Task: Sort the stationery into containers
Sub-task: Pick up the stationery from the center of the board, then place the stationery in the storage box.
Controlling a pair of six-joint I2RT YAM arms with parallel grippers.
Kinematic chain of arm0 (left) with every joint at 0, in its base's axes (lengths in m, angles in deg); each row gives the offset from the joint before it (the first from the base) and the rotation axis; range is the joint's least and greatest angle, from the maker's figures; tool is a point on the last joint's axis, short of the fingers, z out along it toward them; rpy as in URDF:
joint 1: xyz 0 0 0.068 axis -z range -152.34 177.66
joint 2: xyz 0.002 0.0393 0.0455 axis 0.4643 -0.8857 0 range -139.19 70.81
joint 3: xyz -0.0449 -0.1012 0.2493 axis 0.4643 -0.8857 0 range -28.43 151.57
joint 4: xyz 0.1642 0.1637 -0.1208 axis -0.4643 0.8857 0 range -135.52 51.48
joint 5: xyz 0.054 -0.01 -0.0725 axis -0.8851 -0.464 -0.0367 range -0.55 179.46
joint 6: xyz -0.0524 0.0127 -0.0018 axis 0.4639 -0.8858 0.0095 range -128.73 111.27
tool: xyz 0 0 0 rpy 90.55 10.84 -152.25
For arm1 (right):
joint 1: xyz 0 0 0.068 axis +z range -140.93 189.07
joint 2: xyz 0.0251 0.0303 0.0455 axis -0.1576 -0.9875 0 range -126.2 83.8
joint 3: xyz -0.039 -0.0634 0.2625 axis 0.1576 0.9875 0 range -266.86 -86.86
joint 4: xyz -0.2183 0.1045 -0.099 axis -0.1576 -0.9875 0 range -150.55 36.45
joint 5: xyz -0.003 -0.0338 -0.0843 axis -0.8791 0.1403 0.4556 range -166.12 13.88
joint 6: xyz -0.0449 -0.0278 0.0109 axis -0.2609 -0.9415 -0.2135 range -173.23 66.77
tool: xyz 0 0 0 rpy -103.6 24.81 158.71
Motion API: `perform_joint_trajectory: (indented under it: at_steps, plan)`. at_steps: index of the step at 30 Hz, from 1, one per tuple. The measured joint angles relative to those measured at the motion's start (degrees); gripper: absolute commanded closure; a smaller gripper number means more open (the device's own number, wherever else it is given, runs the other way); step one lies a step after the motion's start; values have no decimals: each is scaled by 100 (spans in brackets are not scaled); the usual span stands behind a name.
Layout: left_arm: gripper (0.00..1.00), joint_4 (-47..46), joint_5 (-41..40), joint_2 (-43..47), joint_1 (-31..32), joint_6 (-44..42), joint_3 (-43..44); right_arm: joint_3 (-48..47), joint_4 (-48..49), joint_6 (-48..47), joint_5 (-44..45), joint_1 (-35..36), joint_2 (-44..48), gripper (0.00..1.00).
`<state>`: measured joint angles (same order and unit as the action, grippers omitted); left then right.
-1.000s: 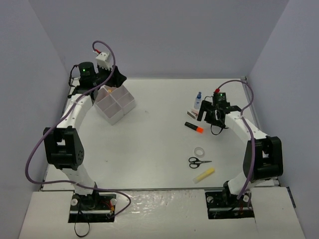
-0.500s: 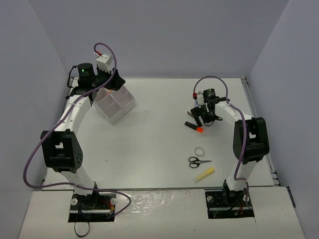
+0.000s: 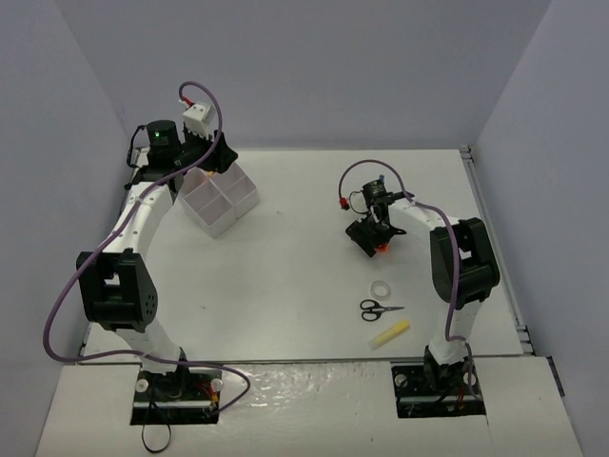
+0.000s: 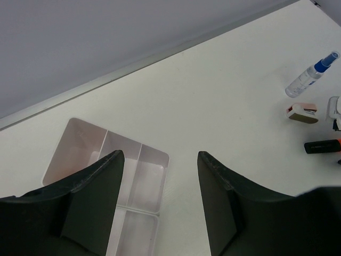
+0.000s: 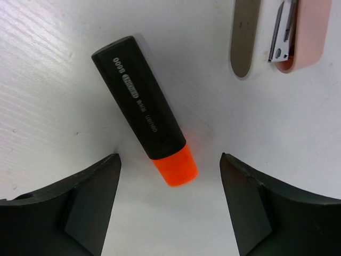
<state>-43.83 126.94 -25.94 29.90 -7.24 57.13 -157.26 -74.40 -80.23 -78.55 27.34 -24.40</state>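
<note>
A black highlighter with an orange cap (image 5: pixel 141 112) lies flat on the white table. My right gripper (image 5: pixel 169 157) is open just above the table, one finger on each side of the orange end, not touching it. From above, the right gripper (image 3: pixel 369 238) covers most of the highlighter (image 3: pixel 382 248). My left gripper (image 4: pixel 160 154) hangs open and empty over the far corner of the white divided tray (image 4: pixel 154 160). The tray (image 3: pixel 221 202) stands at the back left, and the compartments I can see hold nothing.
A small pink, white and grey stapler (image 5: pixel 303 32) lies just beyond the highlighter. A blue-capped bottle (image 4: pixel 311 74) stands farther back. A white tape roll (image 3: pixel 381 288), black scissors (image 3: pixel 381 308) and a yellow highlighter (image 3: pixel 390 334) lie nearer the right arm's base.
The right arm swung left and lowered onto the orange-capped highlighter, its jaws narrowing a little. The left arm and tray have stayed put.
</note>
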Motion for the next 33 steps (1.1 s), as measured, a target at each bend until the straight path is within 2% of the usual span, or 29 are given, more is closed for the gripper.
perform_joint_trajectory:
  at_steps: [3,4,5,7,8,15,22,26,29,33]
  plan:
    - [46,18,-1,1,0,-8,0,-66,-19,-18,-73,-34,-59,41]
    - [46,29,-1,2,0,-11,0,-79,-21,-17,-92,-41,-74,46]
    - [46,37,-1,2,0,-20,0,-97,-22,-15,-126,-49,-93,54]
    - [46,53,-1,4,0,-39,0,-134,-28,-18,-192,-64,-131,81]
    - [46,62,-1,6,0,-46,0,-147,-29,-21,-214,-69,-146,89]
    - [46,226,-1,61,0,-52,-6,-154,-14,-16,-267,-97,-151,100]
    - [46,292,26,66,0,-47,-24,112,-26,35,-344,37,162,100]
    - [39,463,182,66,0,-7,-33,146,72,323,-411,192,790,100]
    - [40,638,499,68,0,232,-32,74,477,751,-432,499,1410,100]
    - [39,733,939,94,0,757,-33,-510,1032,1236,-374,1279,1758,100]
